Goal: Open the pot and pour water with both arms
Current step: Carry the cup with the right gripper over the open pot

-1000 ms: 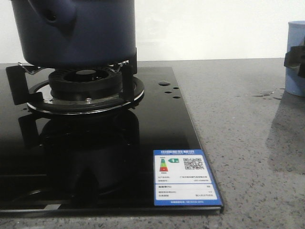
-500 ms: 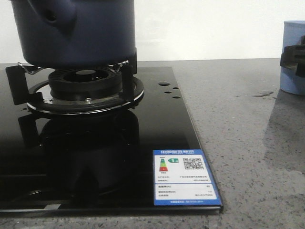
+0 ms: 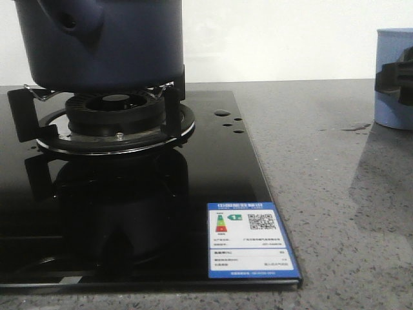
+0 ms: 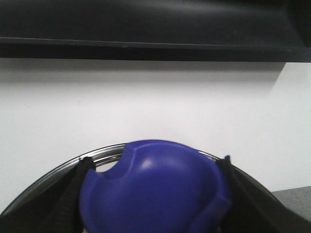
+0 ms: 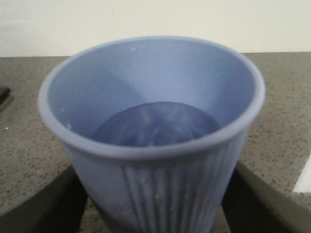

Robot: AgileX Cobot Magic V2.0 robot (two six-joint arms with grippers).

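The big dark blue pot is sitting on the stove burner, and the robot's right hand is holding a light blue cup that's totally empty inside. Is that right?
Almost. The pot does sit on the stove burner, and the right gripper does hold the light blue cup. But the cup isn't empty: the right wrist view looks straight into it and shows water in the bottom.

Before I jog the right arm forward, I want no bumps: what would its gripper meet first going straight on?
Nothing new: the right gripper already straddles the pale blue cup, so the cup moves with it. Beyond lie grey countertop and white wall, distance unclear.
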